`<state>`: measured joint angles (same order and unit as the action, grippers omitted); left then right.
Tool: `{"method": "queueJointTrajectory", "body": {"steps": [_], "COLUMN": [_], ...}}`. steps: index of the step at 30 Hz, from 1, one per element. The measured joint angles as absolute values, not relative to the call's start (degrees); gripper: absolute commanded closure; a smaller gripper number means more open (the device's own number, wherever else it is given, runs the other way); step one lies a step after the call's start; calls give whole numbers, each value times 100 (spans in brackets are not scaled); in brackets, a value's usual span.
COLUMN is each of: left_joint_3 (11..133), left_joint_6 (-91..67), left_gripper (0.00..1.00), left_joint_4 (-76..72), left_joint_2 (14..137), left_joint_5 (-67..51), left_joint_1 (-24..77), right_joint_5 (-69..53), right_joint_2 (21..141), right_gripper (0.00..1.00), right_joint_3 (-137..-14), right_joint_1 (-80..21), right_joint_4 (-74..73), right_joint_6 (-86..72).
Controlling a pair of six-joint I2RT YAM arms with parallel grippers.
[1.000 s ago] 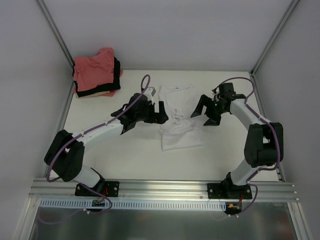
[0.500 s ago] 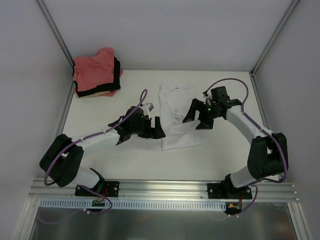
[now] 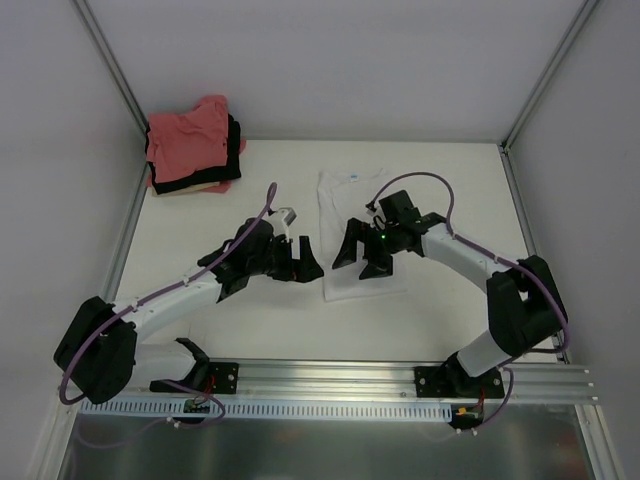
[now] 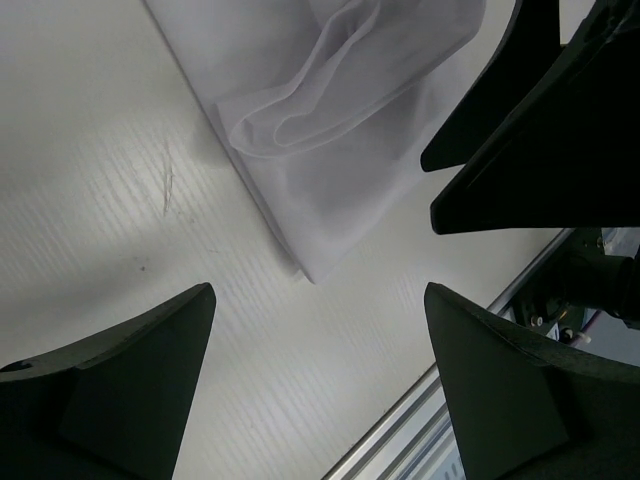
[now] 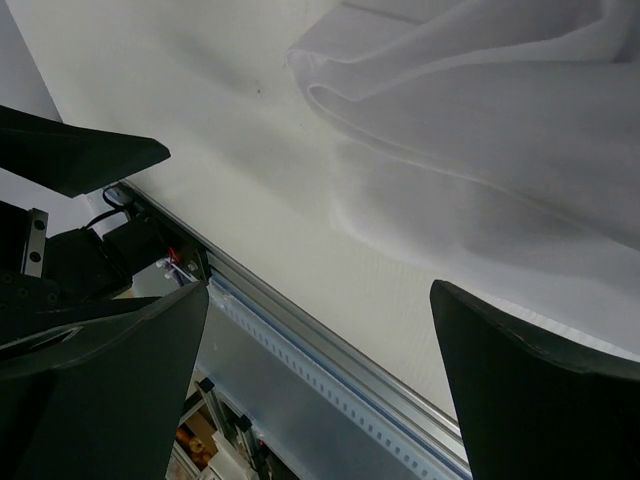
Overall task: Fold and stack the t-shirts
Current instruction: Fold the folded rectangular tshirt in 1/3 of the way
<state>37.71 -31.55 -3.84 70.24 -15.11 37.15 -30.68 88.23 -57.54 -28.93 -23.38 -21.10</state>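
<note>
– Top external: where do we see the white t-shirt (image 3: 350, 195)?
– We see it lying at mid-table, the right gripper (image 3: 362, 260) above it, the left gripper (image 3: 297, 268) beside its left edge.
– The jaws?
– Both wide, holding nothing.

We get soft, even light from overhead in the top view, nothing harsh and no glare. The table (image 3: 300, 330) reads bright off-white, and the arms drop only faint, fuzzy shadows right beneath themselves. The white t-shirt (image 3: 340, 200) nearly melts into that surface, so we only catch its edges as thin grey lines. Both wrist views are crisper on the cloth, with folds showing as gentle grey shading and a soft shadow along the folded edge. The left fingers (image 4: 130, 400) and right fingers (image 5: 540, 390) come out near-black, with barely any detail and slightly soft edges.
</note>
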Motion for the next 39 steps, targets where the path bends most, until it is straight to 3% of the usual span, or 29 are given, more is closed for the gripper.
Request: {"method": "queueJointTrajectory", "body": {"steps": [10,21,39], "left_joint_3": [3658,3579,3439], "left_joint_6": [-3100,-3026,-2781], "left_gripper": [12,11,11], "left_joint_4": [-115,38,395], "left_joint_2": [6742,6617,6337], "left_joint_5": [-1317,-1184,-972], "left_joint_1": [3715,3712,3715], "right_joint_5": [-3065,-2941,-2788], "right_joint_2": [10031,10759,12173], "right_gripper": [1,1,1], "right_joint_3": [-6316,-7262,-9078], "right_joint_1": [-3610,-3664,-2504], "right_joint_4": [-1861,-1920,-2685], "right_joint_6": [-2447,-2294,-1389]}}
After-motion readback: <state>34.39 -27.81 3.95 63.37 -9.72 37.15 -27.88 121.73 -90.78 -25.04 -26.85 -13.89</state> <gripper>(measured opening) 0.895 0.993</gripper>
